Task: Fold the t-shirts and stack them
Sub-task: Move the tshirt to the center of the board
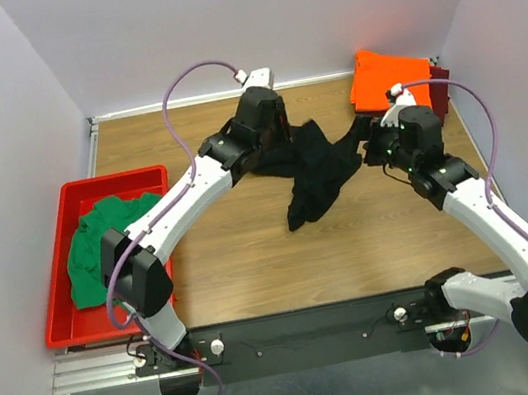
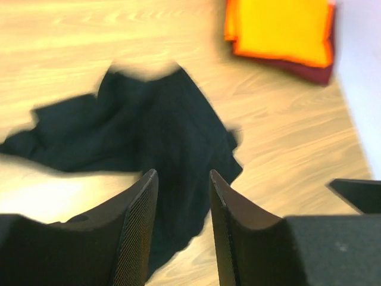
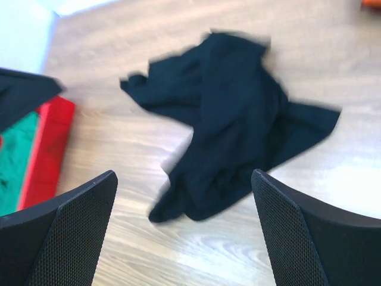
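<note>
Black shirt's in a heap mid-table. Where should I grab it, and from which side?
Probably best to grip the black t-shirt at its narrow tail, the end nearest the arms, coming down from the near side. That end lies alone on bare wood, while the rest is bunched in overlapping folds.

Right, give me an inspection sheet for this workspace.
Surface: wooden table.
Job's things: black t-shirt crumpled mid-table; orange t-shirt folded atop maroon t-shirt, far right corner; green t-shirt bunched in red tray, left.
Clutter: nothing seen.
Grippers: left gripper and right gripper over the black t-shirt, jaws open, empty.
Cables: purple cables loop from both wrists.
Surroundings: pale walls on three sides.
</note>
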Robot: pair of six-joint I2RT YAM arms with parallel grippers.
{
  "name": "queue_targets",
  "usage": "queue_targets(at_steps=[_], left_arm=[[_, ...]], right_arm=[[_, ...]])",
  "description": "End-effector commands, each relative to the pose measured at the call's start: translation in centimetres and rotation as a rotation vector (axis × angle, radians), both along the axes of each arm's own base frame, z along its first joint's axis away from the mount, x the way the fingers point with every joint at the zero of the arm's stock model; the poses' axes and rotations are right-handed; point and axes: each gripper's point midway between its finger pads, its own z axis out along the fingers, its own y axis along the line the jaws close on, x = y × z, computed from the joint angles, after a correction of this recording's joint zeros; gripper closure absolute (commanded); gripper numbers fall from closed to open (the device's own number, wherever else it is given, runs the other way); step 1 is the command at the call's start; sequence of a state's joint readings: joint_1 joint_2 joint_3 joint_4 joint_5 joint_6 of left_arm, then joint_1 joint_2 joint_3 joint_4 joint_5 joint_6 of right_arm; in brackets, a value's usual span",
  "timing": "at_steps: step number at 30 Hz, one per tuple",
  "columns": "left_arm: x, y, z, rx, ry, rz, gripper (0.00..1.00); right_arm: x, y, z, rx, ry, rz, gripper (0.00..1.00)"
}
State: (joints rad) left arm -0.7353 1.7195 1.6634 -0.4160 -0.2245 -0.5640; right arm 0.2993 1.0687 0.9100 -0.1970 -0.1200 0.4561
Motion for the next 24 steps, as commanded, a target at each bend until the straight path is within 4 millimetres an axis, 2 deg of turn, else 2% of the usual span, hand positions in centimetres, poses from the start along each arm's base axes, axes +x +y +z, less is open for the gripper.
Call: queue_targets(at_steps=[1,2,3,5,6,10,12,13,14,16,17,19,20,23,24], left_arm=[[0.3,5.0,-0.7,-0.011,0.036,0.127,0.52],[0.4,5.9,-1.8,-0.016,0.06,0.143,0.52],[0.5,8.0,-4.3,0.0,0.099,0.18,0.52],[0.7,10.1,-6.6,-0.014,0.144,0.207,0.54],[0.5,10.9,-8.9,-0.002,0.178,0.216,0.54],[1.0,11.8,-12.5,0.004,0.248,0.222,0.54],[1.7,11.9,-14.6,0.008,0.295,0.228,0.54],[2.6,12.0,-14.6,-0.006,0.302,0.232,0.54],[2.9,11.7,-15.9,-0.012,0.336,0.222,0.54],[4.2,11.8,-15.9,-0.032,0.339,0.235,0.53],[4.6,11.9,-17.0,-0.025,0.358,0.246,0.53],[5.7,12.2,-17.3,-0.044,0.361,0.268,0.53],[5.9,12.4,-18.6,-0.041,0.39,0.276,0.53],[6.8,12.6,-19.4,-0.07,0.41,0.296,0.53],[7.2,12.9,-20.3,-0.068,0.421,0.308,0.53]], right_arm=[[-0.6,-0.5,-5.5,-0.053,0.149,-0.025,0.0],[-0.6,-0.4,-6.2,-0.064,0.165,-0.025,0.0],[-0.7,-0.3,-7.0,-0.074,0.183,-0.024,0.01],[-0.8,0.3,-9.1,-0.103,0.235,-0.026,0.01],[-0.9,0.7,-9.8,-0.111,0.249,-0.022,0.02],[-1.1,3.3,-12.7,-0.146,0.305,-0.007,0.04],[-0.8,4.2,-12.8,-0.146,0.304,-0.01,0.04],[-0.7,4.9,-12.8,-0.149,0.295,-0.009,0.04],[-0.6,5.4,-12.9,-0.145,0.299,-0.01,0.05],[-0.5,6.3,-12.5,-0.144,0.281,-0.011,0.05],[-0.5,6.6,-12.4,-0.143,0.277,-0.009,0.06],[-0.5,7.2,-12.2,-0.143,0.273,-0.011,0.08],[-0.6,7.5,-12.4,-0.144,0.278,-0.007,0.08],[-0.8,8.4,-12.6,-0.149,0.282,0.004,0.11],[-0.8,8.6,-12.7,-0.15,0.281,0.006,0.11]])
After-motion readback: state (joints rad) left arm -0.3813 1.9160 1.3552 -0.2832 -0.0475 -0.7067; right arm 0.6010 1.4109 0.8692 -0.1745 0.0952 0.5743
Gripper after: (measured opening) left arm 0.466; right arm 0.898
